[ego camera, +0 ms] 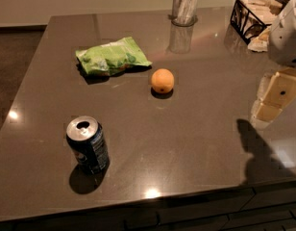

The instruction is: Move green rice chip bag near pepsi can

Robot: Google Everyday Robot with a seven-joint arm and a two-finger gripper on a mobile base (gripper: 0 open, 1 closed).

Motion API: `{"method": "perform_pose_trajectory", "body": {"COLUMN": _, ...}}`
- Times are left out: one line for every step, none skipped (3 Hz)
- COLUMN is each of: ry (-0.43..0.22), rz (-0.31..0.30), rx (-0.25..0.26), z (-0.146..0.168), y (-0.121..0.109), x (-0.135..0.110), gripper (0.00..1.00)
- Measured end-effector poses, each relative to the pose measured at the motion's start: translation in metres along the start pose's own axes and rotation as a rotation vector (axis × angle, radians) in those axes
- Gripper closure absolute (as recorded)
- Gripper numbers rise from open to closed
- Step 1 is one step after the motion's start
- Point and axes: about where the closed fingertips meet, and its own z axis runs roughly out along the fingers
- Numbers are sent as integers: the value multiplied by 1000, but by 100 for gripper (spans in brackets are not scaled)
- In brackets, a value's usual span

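Note:
The green rice chip bag (112, 57) lies flat on the dark countertop at the back left. The pepsi can (88, 144) stands upright near the front left edge, dark blue with an opened silver top. The bag is well behind the can, with bare counter between them. My gripper (273, 96) hangs at the right edge of the view, above the counter's right side and far from both bag and can. It holds nothing that I can see.
An orange (162, 81) sits mid-counter, right of the bag. A clear glass tumbler (184, 7) with white items stands at the back. A black wire basket (251, 14) with packets is at the back right. The counter's front edge (153, 198) is close to the can.

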Motion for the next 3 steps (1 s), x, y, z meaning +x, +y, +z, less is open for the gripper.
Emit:
{"method": "perform_pose_trajectory", "body": {"ry": -7, "rz": -4, "rx": 3, "z": -2, "y": -3, "x": -3, "gripper": 0}}
{"method": "perform_pose_trajectory", "body": {"ry": -67, "rz": -32, "rx": 6, "z": 6, "y": -25, "x": -24, "gripper": 0}}
{"method": "perform_pose_trajectory", "body": {"ry": -144, "rz": -75, "rx": 17, "z": 25, "y": -65, "x": -66, "gripper": 0}}
